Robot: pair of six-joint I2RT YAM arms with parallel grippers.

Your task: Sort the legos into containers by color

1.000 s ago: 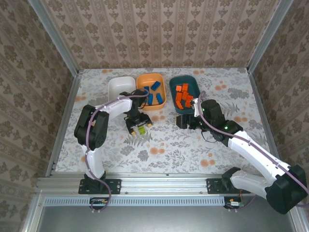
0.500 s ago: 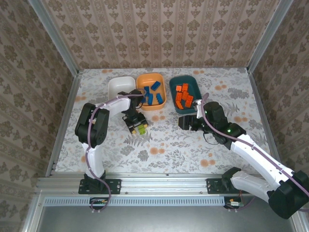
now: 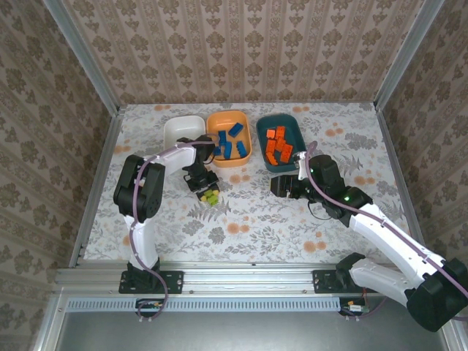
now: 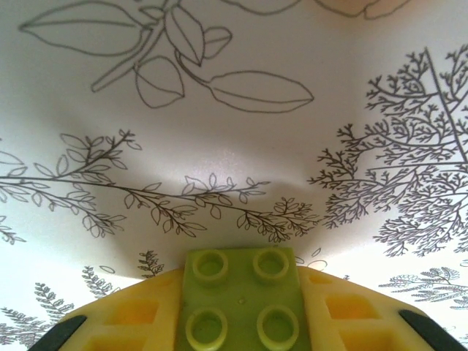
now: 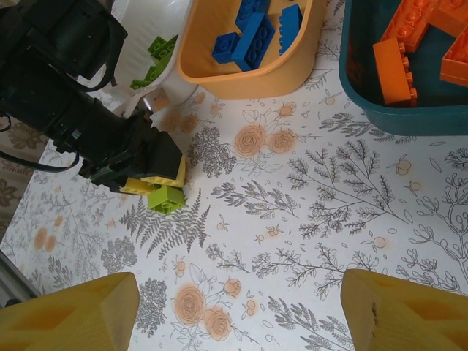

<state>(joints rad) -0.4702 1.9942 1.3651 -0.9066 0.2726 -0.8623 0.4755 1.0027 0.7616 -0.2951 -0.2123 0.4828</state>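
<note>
My left gripper (image 3: 205,189) is shut on a lime green lego (image 3: 211,197) at the table surface, just below the white bowl (image 3: 183,131). In the left wrist view the studded green lego (image 4: 241,307) sits tight between the yellow fingers (image 4: 131,318). The right wrist view shows the same lego (image 5: 167,198) under the left gripper (image 5: 150,183). The white bowl (image 5: 157,18) holds green legos, the orange bowl (image 3: 230,156) blue ones, the teal bowl (image 3: 265,146) orange ones. My right gripper (image 3: 282,186) hangs open and empty below the teal bowl, its fingers (image 5: 73,314) wide apart.
The three bowls stand in a row at the back of the floral table. The orange bowl (image 5: 248,80) and teal bowl (image 5: 380,110) lie just ahead of my right gripper. Metal frame rails and patterned walls bound the table.
The left gripper's jaws have closed onto the lime green lego and shifted slightly. The right arm has edged a little to the right and stayed open.
</note>
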